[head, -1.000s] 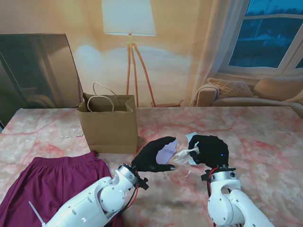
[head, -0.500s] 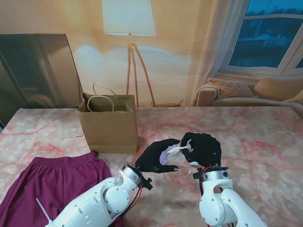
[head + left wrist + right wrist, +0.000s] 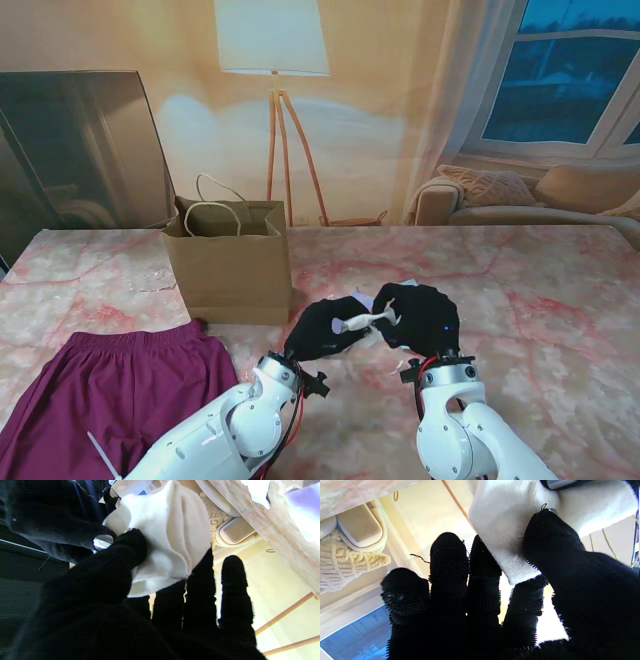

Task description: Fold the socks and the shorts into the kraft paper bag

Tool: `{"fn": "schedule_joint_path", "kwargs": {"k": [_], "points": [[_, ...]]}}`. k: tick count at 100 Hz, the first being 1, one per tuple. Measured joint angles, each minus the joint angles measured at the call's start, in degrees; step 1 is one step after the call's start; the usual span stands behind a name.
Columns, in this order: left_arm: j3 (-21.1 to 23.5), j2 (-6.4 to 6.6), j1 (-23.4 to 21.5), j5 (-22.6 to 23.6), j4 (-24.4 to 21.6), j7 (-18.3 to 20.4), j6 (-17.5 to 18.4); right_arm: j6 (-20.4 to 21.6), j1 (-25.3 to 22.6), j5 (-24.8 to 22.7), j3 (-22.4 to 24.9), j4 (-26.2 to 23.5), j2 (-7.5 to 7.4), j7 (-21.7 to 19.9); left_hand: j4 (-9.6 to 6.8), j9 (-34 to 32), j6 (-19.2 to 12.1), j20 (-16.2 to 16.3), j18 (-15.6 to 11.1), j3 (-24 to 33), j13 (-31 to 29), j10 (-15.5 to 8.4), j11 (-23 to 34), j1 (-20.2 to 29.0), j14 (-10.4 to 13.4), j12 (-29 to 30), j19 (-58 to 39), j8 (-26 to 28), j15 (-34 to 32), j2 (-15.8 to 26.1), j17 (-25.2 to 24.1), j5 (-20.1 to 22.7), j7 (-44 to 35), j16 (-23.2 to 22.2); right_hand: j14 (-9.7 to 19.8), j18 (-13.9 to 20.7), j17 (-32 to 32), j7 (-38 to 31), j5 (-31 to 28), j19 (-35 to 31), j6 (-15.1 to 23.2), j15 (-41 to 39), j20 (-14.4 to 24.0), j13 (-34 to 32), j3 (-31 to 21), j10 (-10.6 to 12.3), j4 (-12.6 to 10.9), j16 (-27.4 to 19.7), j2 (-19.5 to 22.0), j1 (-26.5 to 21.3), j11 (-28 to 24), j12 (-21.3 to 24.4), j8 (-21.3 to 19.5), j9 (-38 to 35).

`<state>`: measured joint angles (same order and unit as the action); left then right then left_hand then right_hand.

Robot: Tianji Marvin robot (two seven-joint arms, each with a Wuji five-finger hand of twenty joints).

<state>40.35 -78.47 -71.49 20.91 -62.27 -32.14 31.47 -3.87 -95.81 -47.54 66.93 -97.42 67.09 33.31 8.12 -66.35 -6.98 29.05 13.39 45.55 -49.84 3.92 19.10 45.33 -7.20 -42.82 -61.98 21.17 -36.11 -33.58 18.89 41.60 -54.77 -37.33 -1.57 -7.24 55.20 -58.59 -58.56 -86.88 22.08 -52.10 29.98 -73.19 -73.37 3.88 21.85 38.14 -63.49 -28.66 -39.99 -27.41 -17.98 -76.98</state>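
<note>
A white sock (image 3: 362, 321) is held between both black-gloved hands above the middle of the table. My left hand (image 3: 322, 330) pinches its left end; in the left wrist view the thumb presses the sock (image 3: 170, 537) against the fingers. My right hand (image 3: 420, 315) grips the other end, the thumb on the sock (image 3: 515, 517) in the right wrist view. A second pale sock (image 3: 362, 299) peeks out on the table just behind the hands. The kraft paper bag (image 3: 228, 260) stands open and upright, farther from me and to the left. The maroon shorts (image 3: 110, 385) lie flat at the near left.
The marble table (image 3: 540, 290) extends to the right and far side. Behind it stand a floor lamp (image 3: 272, 60), a dark panel (image 3: 85, 150) at the left and a sofa (image 3: 540, 195) under a window at the right.
The right hand has moved left, closer to the left hand, bunching the white sock between them. The left hand has turned more palm-down over the sock.
</note>
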Motion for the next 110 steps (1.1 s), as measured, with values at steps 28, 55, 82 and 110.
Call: {"fn": "schedule_joint_path", "kwargs": {"k": [28,55,82,110], "points": [[4.02,2.11,-3.44,3.88,-7.79,-0.54,-3.99,2.17,-0.63,-0.13,0.74,0.21,0.29,1.64,0.01,-3.76,0.03,1.36,0.72,-0.03,-4.36,0.01,2.26,0.49,-0.02,-4.24,-3.38,2.4,-3.04,0.1,3.4,1.31,1.24,-2.5,-0.68,0.08,-10.94,10.5,8.22,7.82,-4.4,18.87,-0.89,6.35,1.67,-0.03,0.52,-2.18,9.04,5.17,6.72,3.19,0.1,8.97],[11.75,5.51,-8.28,7.58,-18.76,2.3,-9.61,2.01,-1.51,0.62,2.81,0.19,0.41,0.81,0.02,-3.76,0.03,1.38,0.74,-0.03,-4.5,0.0,2.26,0.49,-0.02,-4.24,-3.99,3.41,-3.04,0.1,4.31,1.54,1.82,-2.52,-1.16,0.14,-20.03,21.22,14.37,18.68,-9.65,28.45,-1.04,14.89,3.13,-0.9,-8.69,-6.9,14.86,8.98,11.31,8.49,-6.4,17.74],[18.71,7.47,-11.35,10.66,-28.19,3.05,-15.27,1.24,-1.24,0.22,2.52,1.17,-0.04,-2.08,0.02,-4.37,0.03,1.38,0.45,-0.03,-5.22,0.01,2.26,0.49,-0.02,-4.24,-4.0,4.08,-3.04,0.08,5.2,2.02,2.77,-2.52,-1.18,0.15,-21.08,21.24,14.4,20.0,-9.88,28.56,-1.09,15.84,3.86,-0.94,-8.56,-7.49,15.62,9.59,11.41,9.18,-6.4,18.68],[22.55,8.08,-11.63,11.11,-35.71,3.52,-21.08,0.81,-0.35,0.76,1.81,2.4,-0.07,-2.78,0.02,-4.37,0.03,1.38,-0.94,-0.03,-5.22,0.01,2.07,0.49,-0.02,-3.4,-4.0,4.68,-3.04,-0.18,5.96,2.66,3.71,-1.81,-1.19,0.15,-21.6,21.28,14.98,20.08,-9.89,28.56,-1.1,15.84,3.9,-0.94,-8.56,-7.5,17.7,9.59,11.41,9.31,-6.47,19.3]]}}
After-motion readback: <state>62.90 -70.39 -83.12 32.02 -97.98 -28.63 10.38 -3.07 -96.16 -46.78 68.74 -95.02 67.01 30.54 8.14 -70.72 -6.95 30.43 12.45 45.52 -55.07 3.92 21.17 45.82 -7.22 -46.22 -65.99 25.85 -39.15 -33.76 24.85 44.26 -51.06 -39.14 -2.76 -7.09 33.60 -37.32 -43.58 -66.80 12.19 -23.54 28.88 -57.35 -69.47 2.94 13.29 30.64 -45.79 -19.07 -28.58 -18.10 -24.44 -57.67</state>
